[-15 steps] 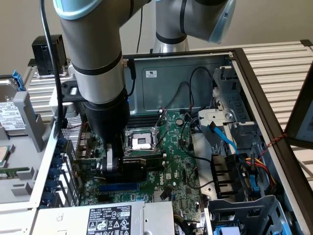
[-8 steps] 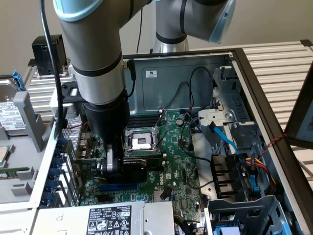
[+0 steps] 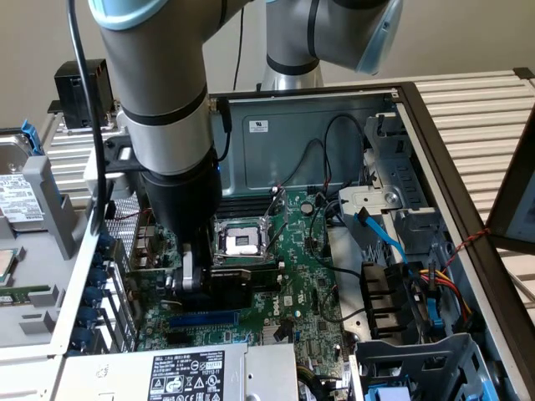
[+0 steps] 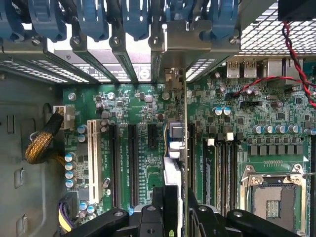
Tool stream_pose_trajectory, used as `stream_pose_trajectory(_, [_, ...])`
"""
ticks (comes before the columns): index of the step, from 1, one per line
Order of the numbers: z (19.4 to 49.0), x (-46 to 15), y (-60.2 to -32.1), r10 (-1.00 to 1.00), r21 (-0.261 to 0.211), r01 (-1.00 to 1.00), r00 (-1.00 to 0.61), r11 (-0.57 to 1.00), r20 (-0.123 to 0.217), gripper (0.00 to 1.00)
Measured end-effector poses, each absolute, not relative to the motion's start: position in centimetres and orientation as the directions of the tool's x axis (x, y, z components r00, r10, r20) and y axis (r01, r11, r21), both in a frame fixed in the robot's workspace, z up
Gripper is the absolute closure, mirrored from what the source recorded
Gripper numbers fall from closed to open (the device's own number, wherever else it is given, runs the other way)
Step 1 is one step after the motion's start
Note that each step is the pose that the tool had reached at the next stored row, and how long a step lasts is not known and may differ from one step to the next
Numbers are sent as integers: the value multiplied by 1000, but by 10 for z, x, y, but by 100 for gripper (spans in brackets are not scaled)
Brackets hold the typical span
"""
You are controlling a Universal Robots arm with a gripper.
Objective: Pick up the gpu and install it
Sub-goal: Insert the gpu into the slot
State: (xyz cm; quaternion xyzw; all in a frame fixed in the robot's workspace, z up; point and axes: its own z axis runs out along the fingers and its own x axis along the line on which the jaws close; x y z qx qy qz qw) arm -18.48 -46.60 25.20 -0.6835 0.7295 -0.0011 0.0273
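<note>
The gpu (image 3: 242, 288) stands on edge over the large green motherboard (image 3: 309, 284), its black cooler shroud just below the CPU socket (image 3: 240, 241). My gripper (image 3: 199, 288) is shut on it, reaching down into the open computer case. In the wrist view the gpu (image 4: 185, 123) shows edge-on as a thin upright card. It runs between my fingertips (image 4: 159, 210) and the rear slot openings, where its silver bracket (image 4: 173, 59) sits. It lies over the motherboard (image 4: 143, 113), next to the long black expansion slots (image 4: 114, 163). Whether it is seated in a slot I cannot tell.
Blue retention clips (image 4: 94, 19) line the case's rear wall. A red and black twisted wire (image 4: 291, 49) and a yellow braided cable (image 4: 42, 143) flank the board. The power supply (image 3: 192, 376) sits in front. A drive cage (image 3: 418, 359) and loose cables (image 3: 380, 234) crowd the exterior view's right.
</note>
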Motion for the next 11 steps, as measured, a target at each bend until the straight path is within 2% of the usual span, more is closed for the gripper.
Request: stream_pose_trajectory(11, [251, -186, -466, -997, -54, -996, -64, 66, -39, 73])
